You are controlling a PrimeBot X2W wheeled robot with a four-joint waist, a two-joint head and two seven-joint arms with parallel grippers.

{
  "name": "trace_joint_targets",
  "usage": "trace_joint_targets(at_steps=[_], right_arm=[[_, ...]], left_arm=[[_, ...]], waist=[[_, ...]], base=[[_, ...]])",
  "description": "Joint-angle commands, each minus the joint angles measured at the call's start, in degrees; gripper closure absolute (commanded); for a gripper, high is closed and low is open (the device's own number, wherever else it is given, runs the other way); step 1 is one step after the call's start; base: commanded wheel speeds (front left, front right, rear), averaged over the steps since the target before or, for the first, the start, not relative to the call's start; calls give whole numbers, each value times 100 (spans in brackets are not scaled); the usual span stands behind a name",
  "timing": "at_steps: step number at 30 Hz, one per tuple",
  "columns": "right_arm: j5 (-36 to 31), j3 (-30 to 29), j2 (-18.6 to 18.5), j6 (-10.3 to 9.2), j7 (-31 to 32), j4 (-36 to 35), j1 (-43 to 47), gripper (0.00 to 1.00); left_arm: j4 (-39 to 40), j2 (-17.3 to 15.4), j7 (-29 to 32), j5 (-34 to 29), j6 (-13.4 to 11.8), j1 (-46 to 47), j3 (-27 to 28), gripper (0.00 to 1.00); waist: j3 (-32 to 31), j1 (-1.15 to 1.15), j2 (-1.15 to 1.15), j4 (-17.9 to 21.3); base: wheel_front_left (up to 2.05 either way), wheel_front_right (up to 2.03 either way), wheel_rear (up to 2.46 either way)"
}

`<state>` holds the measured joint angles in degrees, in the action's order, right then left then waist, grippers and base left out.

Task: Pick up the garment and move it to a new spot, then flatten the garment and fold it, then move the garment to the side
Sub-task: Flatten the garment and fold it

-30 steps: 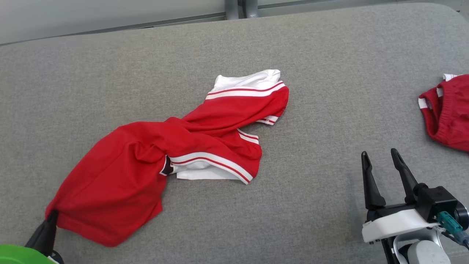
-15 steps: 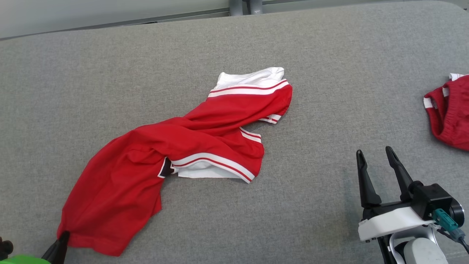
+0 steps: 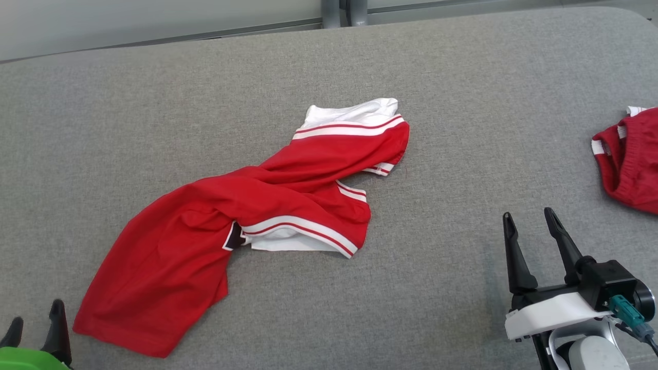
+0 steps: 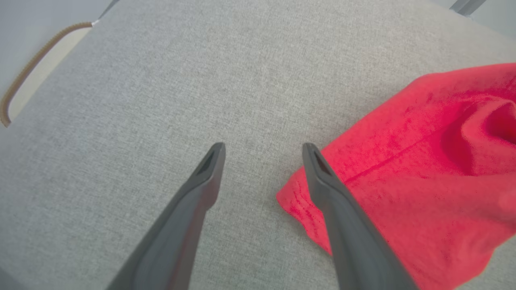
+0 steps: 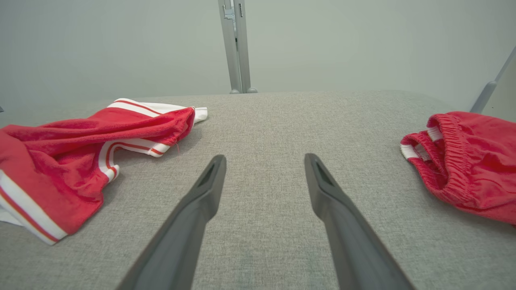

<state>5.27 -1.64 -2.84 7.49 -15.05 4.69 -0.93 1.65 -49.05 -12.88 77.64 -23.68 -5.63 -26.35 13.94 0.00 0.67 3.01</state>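
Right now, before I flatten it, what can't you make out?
- Head view: the red garment is twisted; its folds hide lower layers and most of a dark patch.
- Head view: the second red garment runs off the right edge.
- Head view: the left pincer is cut by the bottom edge.
- Left wrist view: a finger covers part of the garment's hem.

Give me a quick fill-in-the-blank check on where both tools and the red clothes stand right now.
1. The left tool is ____, gripping nothing, at the hem corner of the crumpled red-and-white striped garment.
2. The right tool, also open, points over the grey fabric tabletop ____ the two garments.
3. The smaller red elastic-waisted garment lies on the robot's ____ side.
Missing: open; between; right.
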Motion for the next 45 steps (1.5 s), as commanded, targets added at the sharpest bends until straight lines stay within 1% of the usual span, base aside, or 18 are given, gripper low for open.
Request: trace_joint_targets(at_steps=[1,3,4,7,8,9,11,12,16,19,22,27,35,39,42,43,44,45], right_arm=[[-63,0,-12,1,-16,-25,36,0],[-69,13,-15,1,-16,-27,22,0],[-69,13,-15,1,-16,-27,22,0],[-55,32,-12,1,-16,-37,-30,0],[-55,48,-13,1,-16,-31,-42,0],[-45,102,-12,1,-16,-4,-88,0],[16,142,-14,1,-17,21,-154,0],[38,161,-14,1,-16,29,-180,0],[159,208,-16,1,-17,50,-229,0],[242,239,-9,1,-16,70,-277,0],[344,263,-15,1,-17,77,-307,0],[453,232,-11,0,-17,89,-243,0],[525,128,-9,1,-16,75,-118,0],[570,184,-10,1,-17,73,-265,0],[581,215,-11,1,-16,76,-335,0],[583,224,-11,1,-17,79,-352,0],[585,232,-11,1,-17,81,-371,0],[583,238,-12,1,-16,81,-384,0]], left_arm=[[378,-178,-76,-245,-316,-57,60,0],[906,-370,-85,-516,-596,-75,7,0],[906,-370,-85,-516,-596,-75,7,0],[1912,-523,30,-901,-720,200,-203,0],[2175,-569,151,-1049,-727,346,-343,0],[2584,-538,576,-1423,-607,727,-856,0],[2682,-258,1083,-1735,-408,1211,-1416,0],[2594,-188,1358,-1999,-323,1497,-1705,0],[1990,825,2186,-2453,26,2439,-2625,0],[1234,1374,2582,-2644,197,3038,-2946,0],[573,1888,2812,-2543,378,3361,-3114,0],[-121,2044,2937,-2559,459,3531,-3198,0],[-247,1773,2857,-2546,424,3370,-3125,0],[-387,1921,2846,-2533,468,3533,-3092,0],[-555,2149,2742,-2425,517,3637,-3000,0],[-609,2222,2642,-2437,551,3708,-2953,16],[-689,2276,2575,-2449,550,3767,-2911,54],[-750,2339,2529,-2429,580,3798,-2879,100]], waist=[[2,0,-67,-14],[13,0,-67,-6],[13,0,-67,-6],[51,0,-67,13],[67,0,-67,27],[98,0,-67,85],[120,0,-67,166],[131,0,-67,216],[173,0,-67,412],[234,0,-67,588],[291,0,-67,804],[301,0,-67,1163],[319,0,-67,1296],[359,0,-67,1270],[386,0,-67,1271],[393,0,-67,1277],[397,0,-67,1283],[400,0,-67,1291]], base=[[0,0,0],[0,0,0],[0,0,0],[0,0,0],[0,0,0],[0,0,0],[0,0,0],[0,0,0],[0,0,0],[0,0,0],[0,0,0],[0,0,0],[0,0,0],[0,0,0],[0,0,0],[0,0,0],[0,0,0],[0,0,0]])
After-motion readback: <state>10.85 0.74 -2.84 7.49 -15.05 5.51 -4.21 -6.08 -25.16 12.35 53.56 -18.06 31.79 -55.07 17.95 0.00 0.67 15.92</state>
